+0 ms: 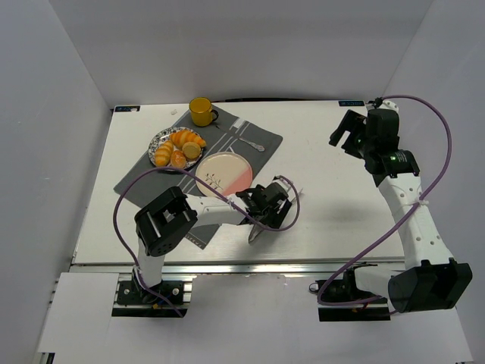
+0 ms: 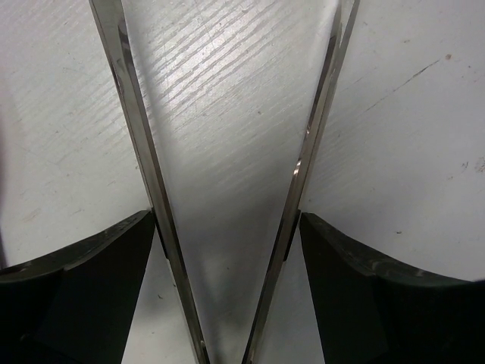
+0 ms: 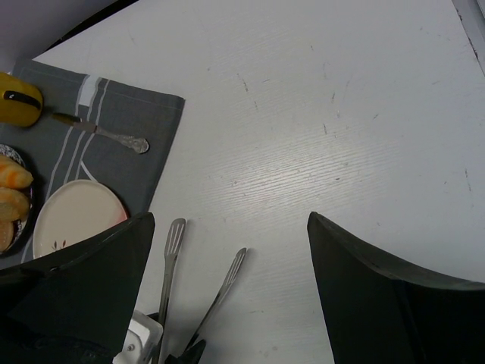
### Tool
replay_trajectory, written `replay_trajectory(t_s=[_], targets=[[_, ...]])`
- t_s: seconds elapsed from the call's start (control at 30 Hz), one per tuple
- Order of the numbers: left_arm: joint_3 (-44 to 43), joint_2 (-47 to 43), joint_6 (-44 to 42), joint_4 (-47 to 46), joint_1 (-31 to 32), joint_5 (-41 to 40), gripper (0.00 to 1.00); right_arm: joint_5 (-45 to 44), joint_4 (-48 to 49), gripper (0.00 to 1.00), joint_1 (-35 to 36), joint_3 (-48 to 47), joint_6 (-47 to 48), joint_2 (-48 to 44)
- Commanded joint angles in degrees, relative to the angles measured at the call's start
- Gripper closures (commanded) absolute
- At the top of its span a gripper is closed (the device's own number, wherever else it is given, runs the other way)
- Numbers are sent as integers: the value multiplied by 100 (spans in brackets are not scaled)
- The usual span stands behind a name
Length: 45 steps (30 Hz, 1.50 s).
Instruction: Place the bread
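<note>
Metal tongs (image 2: 139, 152) sit pinched in your left gripper (image 1: 269, 203). Their two arms are spread wide over the white table (image 1: 341, 197). Your right gripper (image 1: 347, 133) is at the far right, with its fingers wide apart. The bread (image 1: 186, 139) lies on the patterned plate (image 1: 154, 144), on the grey mat (image 1: 136, 182), next to the pink plate (image 1: 222, 172).

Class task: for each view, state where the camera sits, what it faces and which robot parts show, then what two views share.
Top external: above, behind the robot, looking down on the white table; left arm and right arm show.
Left wrist: close over the table, looking along the metal tongs in the left gripper.
Right wrist: raised far right, looking down at the table; the open right gripper shows.
Shared: top external and right wrist show the round pink plate.
</note>
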<state>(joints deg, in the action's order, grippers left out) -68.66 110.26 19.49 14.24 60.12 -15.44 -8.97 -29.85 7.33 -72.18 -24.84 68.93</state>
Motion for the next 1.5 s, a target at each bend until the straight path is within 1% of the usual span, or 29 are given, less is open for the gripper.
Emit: replay_trajectory(t_s=[0.0,0.23,0.33,0.4,0.47,0.5,0.53,0.7,0.83,0.9,0.97,1.1,1.2,1.23,1.3,1.33,1.4,1.43,1.47], targets=[[116,-66,134,-115,18,59,13,27,207,12,-39,55,67,-160],[301,-162,99,-35,18,94,15,89,225,12,-39,99,23,-213],[327,-171,73,44,18,59,19,106,234,12,-39,134,-12,-222],[301,-189,47,123,18,41,32,132,251,12,-48,143,-21,-222],[257,-250,38,175,26,-20,33,132,234,12,-48,143,-30,-222],[222,-337,29,254,26,-46,38,141,242,12,-56,143,-30,-222],[100,-382,29,324,26,-116,39,141,242,12,-48,134,-30,-222],[-515,-689,-59,1010,26,-328,40,36,234,12,-48,90,-65,-257],[-1183,-1005,-164,1511,18,-556,40,-122,242,12,-74,117,-152,-336],[-1649,-1094,-208,1836,9,-740,40,-157,286,12,-74,178,-240,-388],[-2017,-1208,-270,2125,0,-959,38,-227,321,12,-83,231,-284,-476],[-2353,-1384,-261,2522,-193,-1223,37,-342,400,12,-118,327,-372,-643],[-2275,-1700,-191,2593,-640,-1120,36,-395,418,12,-144,328,-372,-731],[-2231,-1788,-139,2584,-990,-1049,37,-386,418,12,-144,328,-372,-740],[-2099,-2025,-103,2592,-1343,-943,37,-342,427,12,-153,328,-372,-731],[-2090,-2069,-103,2627,-1675,-961,36,-281,427,12,-145,354,-372,-731],[-2090,-2131,-120,2777,-2002,-1004,36,-219,480,12,-153,380,-372,-723],[-2133,-2140,-129,2908,-2326,-1031,36,-167,514,12,-153,424,-381,-723],[-2160,-2123,-121,2970,-2486,-1014,36,-131,524,12,-153,450,-399,-714]])
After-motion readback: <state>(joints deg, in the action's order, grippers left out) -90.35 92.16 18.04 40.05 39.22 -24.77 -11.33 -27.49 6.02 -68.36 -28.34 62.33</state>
